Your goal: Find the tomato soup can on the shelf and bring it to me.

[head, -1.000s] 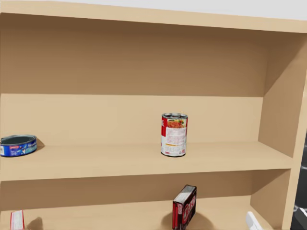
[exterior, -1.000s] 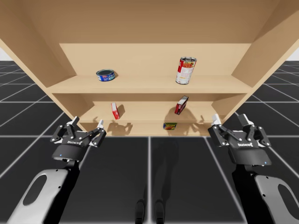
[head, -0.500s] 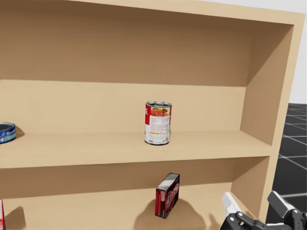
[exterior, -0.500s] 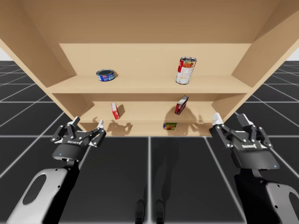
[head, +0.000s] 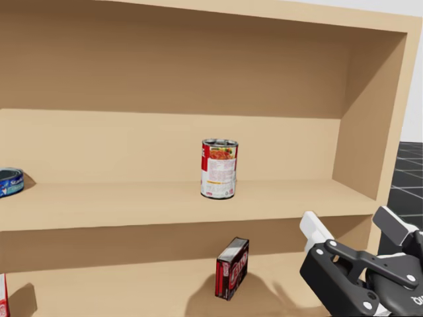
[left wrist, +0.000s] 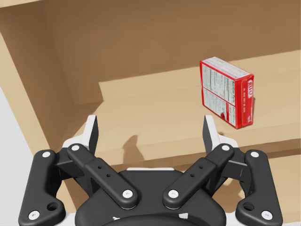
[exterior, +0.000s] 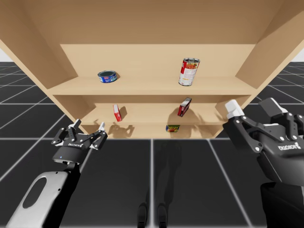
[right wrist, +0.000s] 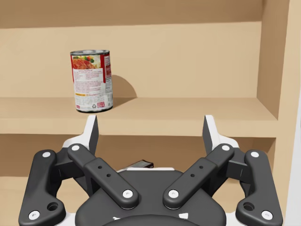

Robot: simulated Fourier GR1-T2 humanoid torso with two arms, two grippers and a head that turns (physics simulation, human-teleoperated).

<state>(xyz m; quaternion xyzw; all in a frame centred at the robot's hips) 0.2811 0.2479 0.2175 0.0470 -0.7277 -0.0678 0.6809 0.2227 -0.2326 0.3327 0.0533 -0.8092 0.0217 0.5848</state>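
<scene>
The tomato soup can, red and white with a picture label, stands upright on the upper shelf board, right of centre. In the head view the can is near the middle. My right gripper is open and raised in front of the shelf's right end, below and right of the can and well short of it; the head view has it low at the right. From the right wrist, the can is ahead and to the left of the open gripper. My left gripper hangs open low at the left.
A flat blue tin sits on the upper shelf at the left. On the middle shelf stand a small red box and a tilted red-and-black box. A small green can lies on the lowest shelf. The shelf's side wall is close to my right gripper.
My right arm has risen and swung outward to the right, its gripper now level with the middle shelf. My head turned right a second ago. The left arm has stayed put.
</scene>
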